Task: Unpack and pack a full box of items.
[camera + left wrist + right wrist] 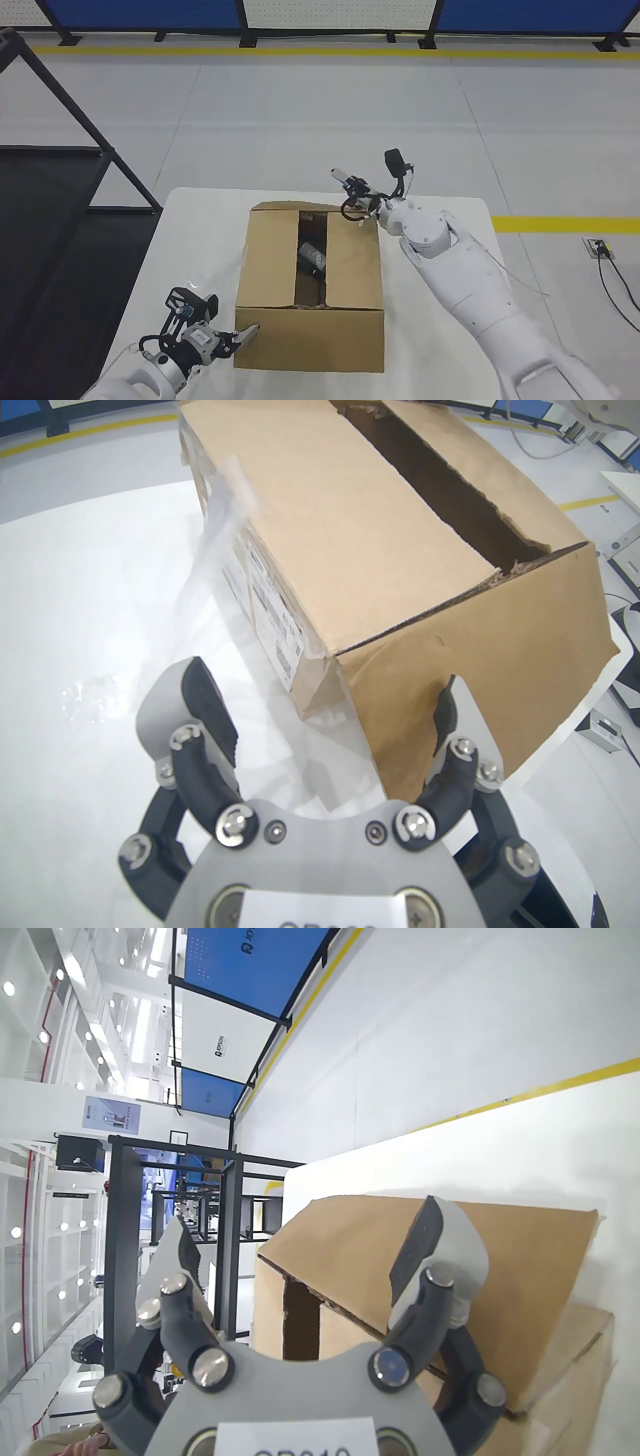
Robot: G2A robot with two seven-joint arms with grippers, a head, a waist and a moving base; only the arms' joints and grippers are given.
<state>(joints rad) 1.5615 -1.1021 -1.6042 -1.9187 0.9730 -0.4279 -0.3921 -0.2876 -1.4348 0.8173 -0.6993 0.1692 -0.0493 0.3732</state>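
So on the left, the left arm sits low by the near left part of the table. Its jaws are spread wide with nothing in them, close up to the near left corner of the cardboard box, one finger on each side of that corner. A loose strip of clear tape hangs off the box's left side, right next to a white shipping label, and a crumpled bit of clear film lies on the table just beside the arm. The box itself sits pretty much in the middle of the table, its two long top flaps folded down but not meeting. In the dark gap between them you can spot a dark item inside; can't tell what it is. Over on the right, the right arm stretches to the box's far right corner, with its jaws wide open too, holding nothing, just above the far end of the right flap.
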